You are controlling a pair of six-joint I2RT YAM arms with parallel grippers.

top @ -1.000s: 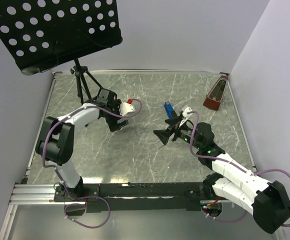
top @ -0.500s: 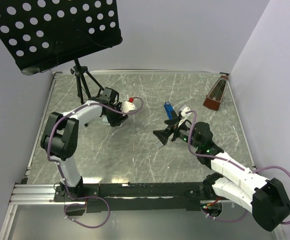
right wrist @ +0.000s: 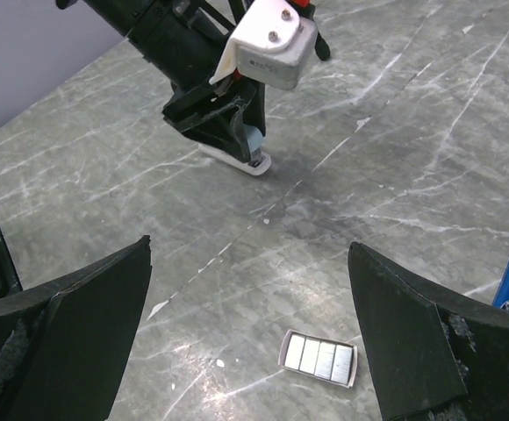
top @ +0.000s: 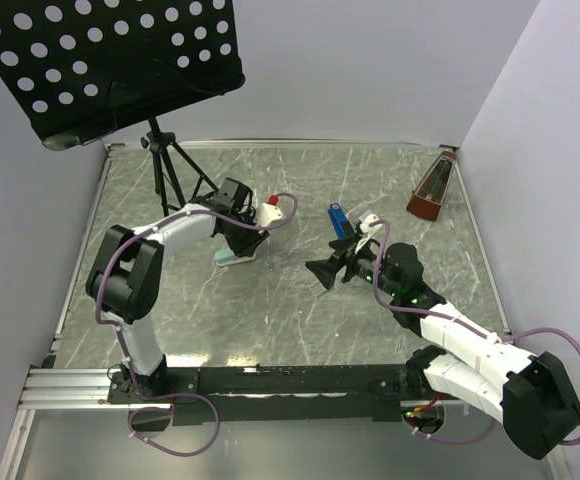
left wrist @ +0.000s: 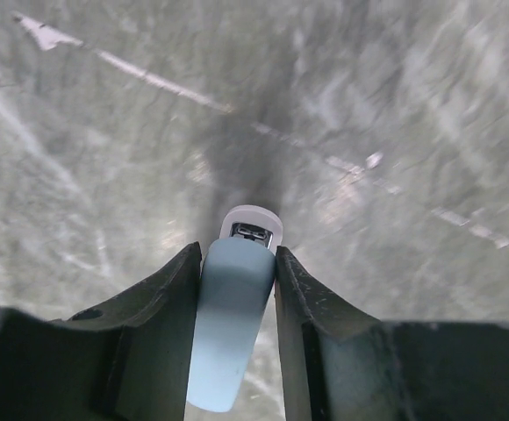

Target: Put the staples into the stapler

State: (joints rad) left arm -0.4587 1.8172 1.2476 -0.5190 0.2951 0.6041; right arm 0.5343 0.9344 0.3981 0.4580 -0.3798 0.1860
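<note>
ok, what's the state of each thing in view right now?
Left gripper: closed on the pale blue piece.
Pale blue piece: clamped, base resting on the table.
Right gripper: open, empty.
Staples: lying flat in their tray, not held.
Stapler: the pale blue piece, held by the left gripper; open or shut unclear.
Metronome: upright.
Music stand: upright.

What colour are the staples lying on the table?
The staples are silvery grey, white-rimmed; right wrist view shows best.
</note>
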